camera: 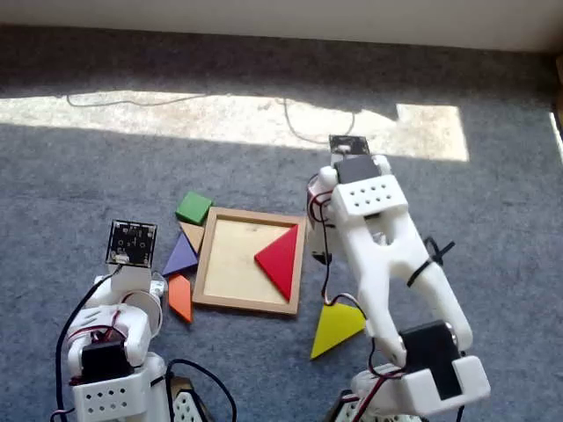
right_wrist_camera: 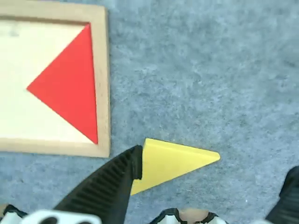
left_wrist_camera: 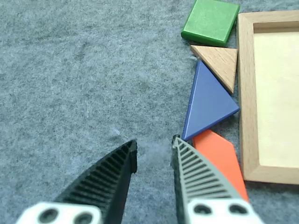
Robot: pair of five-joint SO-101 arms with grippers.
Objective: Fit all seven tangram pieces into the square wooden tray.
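Observation:
The square wooden tray [camera: 204, 264] lies mid-carpet with a red triangle [camera: 280, 258] inside it against the right wall. Along its left side lie a green square [camera: 193, 208], a tan triangle [camera: 193, 235], a blue triangle [left_wrist_camera: 208, 100] and an orange parallelogram [left_wrist_camera: 219, 156]. My left gripper [left_wrist_camera: 154, 148] is open low over bare carpet, and its grey finger [left_wrist_camera: 187, 168] sits beside the orange piece and the blue triangle's tip. A yellow triangle [right_wrist_camera: 173, 159] lies on the carpet off the tray's near right corner. My right gripper [right_wrist_camera: 210, 172] is open wide around it, with the black finger [right_wrist_camera: 117, 179] at one corner.
The right arm [camera: 387, 255] stretches over the carpet right of the tray and hides the ground beneath it. A sunlit strip with a thin cable [camera: 299, 132] crosses the far carpet. Open carpet spreads left of the loose pieces.

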